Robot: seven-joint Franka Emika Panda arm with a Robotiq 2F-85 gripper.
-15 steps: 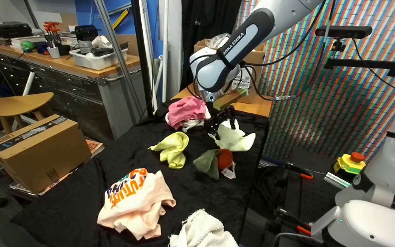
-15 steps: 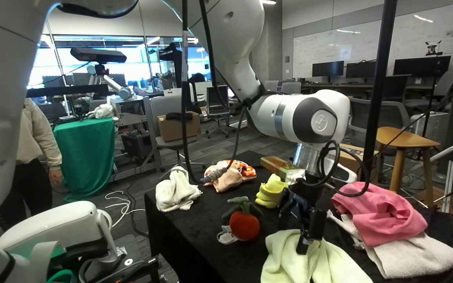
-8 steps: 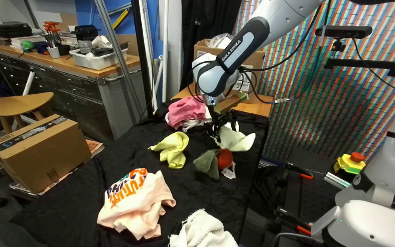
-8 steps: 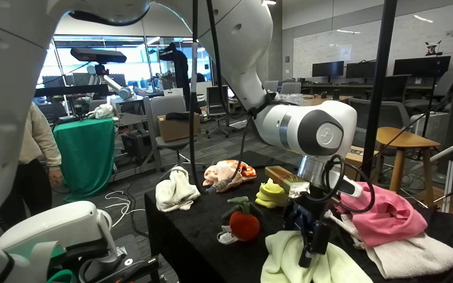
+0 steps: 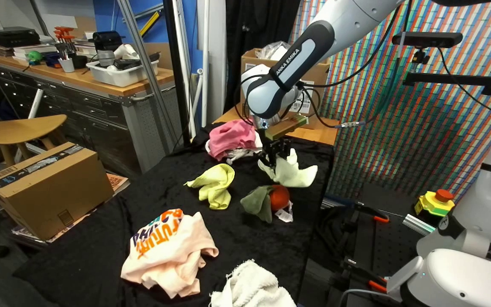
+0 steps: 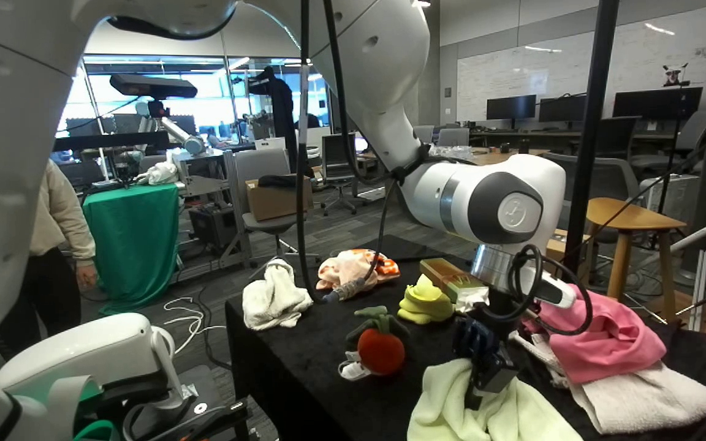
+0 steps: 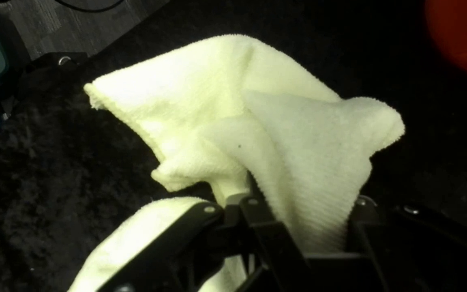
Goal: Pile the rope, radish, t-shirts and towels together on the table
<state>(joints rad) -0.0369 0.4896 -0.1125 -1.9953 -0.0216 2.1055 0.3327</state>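
Pale yellow-green towel [image 7: 266, 121]: the piece in hand, crumpled on the black-draped table [image 5: 249, 251] right under your claw [image 5: 278, 159]
Claw: pinching a thick gather of that towel, as far as you can judge; in the wrist view cloth fills the space between the jaws, though the tips are buried in it
Long axis: none that you can call clear, since the towel is so rumpled; its main fold runs straight out from between the jaws, and a loose part lies to one side of them
Pink t-shirt [image 6: 604, 337]: what your coming move turns on; it lies near the claw, on the side away from the plush radish [image 6: 381, 351], on top of a cream towel [image 6: 653, 398] with white rope [image 6: 538, 354] showing beside it; this looks like the start of the pile, so you probably need only a lift and a short sideways carry
Arm [image 6: 494, 208]: your only one, so there is no nearer side to choose
Black wrist cable [image 6: 506, 318]: its loop passes in front of the pink t-shirt in an exterior view; whether it touches you cannot tell, but it may brush the top as you swing over
Plush radish and bright yellow towel [image 5: 215, 185]: near the claw, apart from what it pinches, and off your likely path
Peach t-shirt [image 5: 171, 251] and white towel [image 5: 252, 285]: well apart from the pink t-shirt, so much gathering seems left
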